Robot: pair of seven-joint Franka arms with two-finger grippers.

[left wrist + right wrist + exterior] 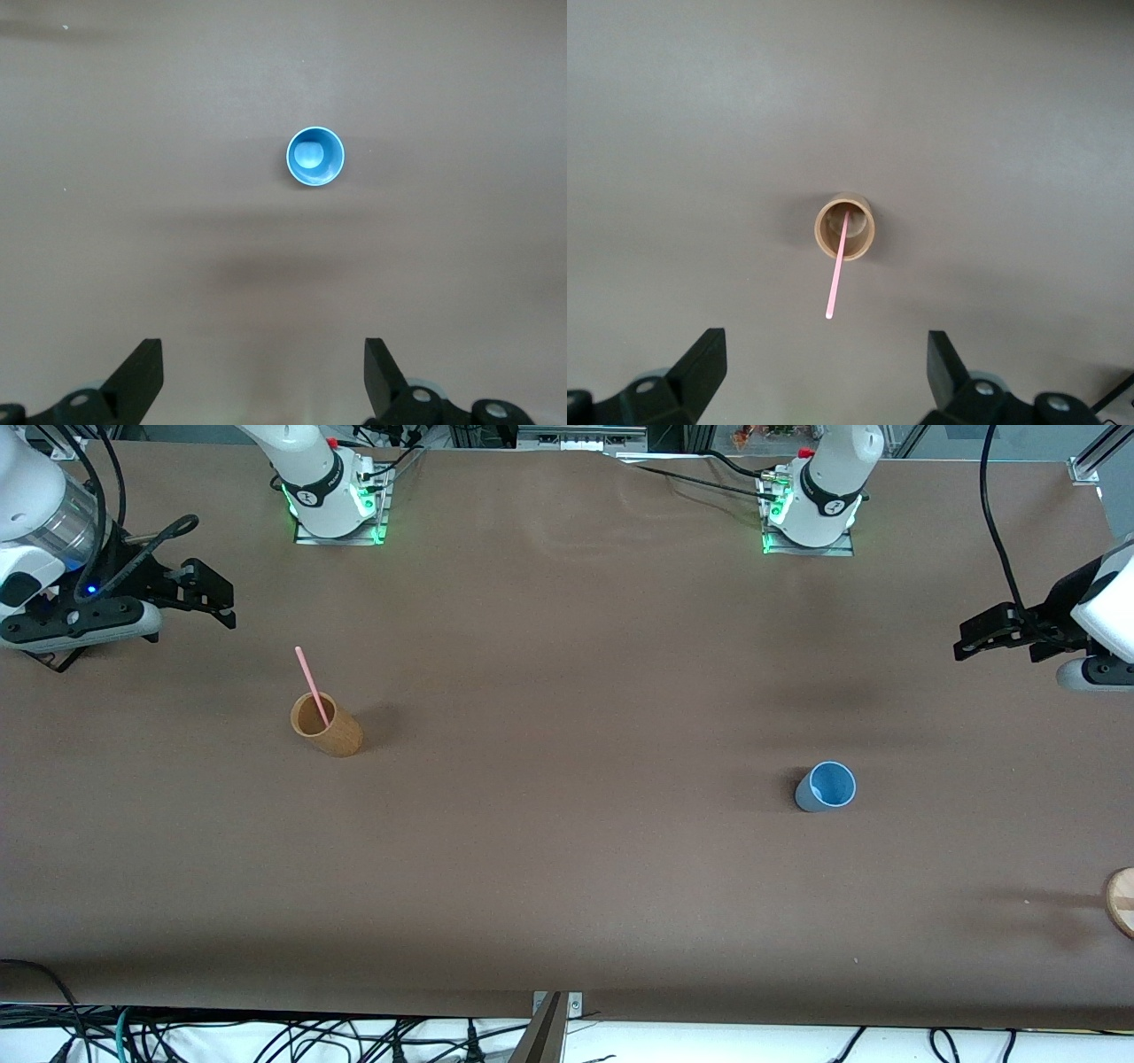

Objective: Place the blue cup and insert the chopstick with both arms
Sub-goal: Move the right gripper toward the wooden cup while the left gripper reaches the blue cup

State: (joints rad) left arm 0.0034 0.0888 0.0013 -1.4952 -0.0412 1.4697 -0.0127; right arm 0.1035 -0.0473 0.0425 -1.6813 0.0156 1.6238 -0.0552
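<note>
Lower end of the chopstick [313,685] hidden inside the tan cup [326,725]. Round wooden piece [1122,900] cropped by the frame edge, well clear of the left gripper [967,643]. Only fingertips of the right gripper [819,376] shown in its wrist view, bodies cropped off.

A brown table [567,602] fills the scene; tangled black cables [266,1041] hang along its near edge.

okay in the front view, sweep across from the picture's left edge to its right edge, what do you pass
right pincer → chopstick in the tan cup → blue cup → left pincer → round wooden piece at the table's edge.
</note>
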